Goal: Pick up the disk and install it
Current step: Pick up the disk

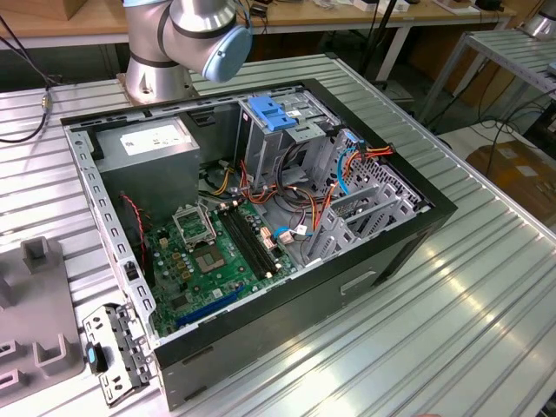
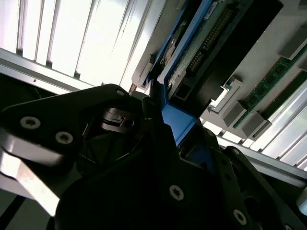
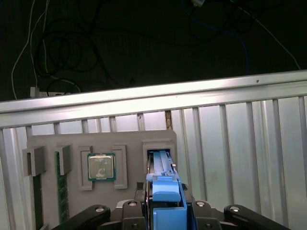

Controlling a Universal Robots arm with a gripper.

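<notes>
The disk [image 3: 165, 190], a thin metal drive in a blue plastic carrier, stands on edge in a slot of the grey holder block [image 3: 129, 143]. In the first wrist view my gripper [image 3: 166, 213] reaches it from above, its black fingers pressed to both sides of the blue carrier. The second wrist view shows the disk [image 2: 204, 40] from the side, circuit board and connector showing, and the gripper [image 2: 168, 120] shut on the carrier's blue end. The disk still reaches into its slot.
The holder block also carries a processor chip [image 3: 101, 166] and memory sticks [image 3: 61, 191]. In the exterior view the open computer case [image 1: 261, 200] lies on the ribbed metal table [image 1: 469, 304], its drive cage topped by a light-blue latch plate [image 1: 272, 113]. The arm's base [image 1: 161, 78] stands behind it.
</notes>
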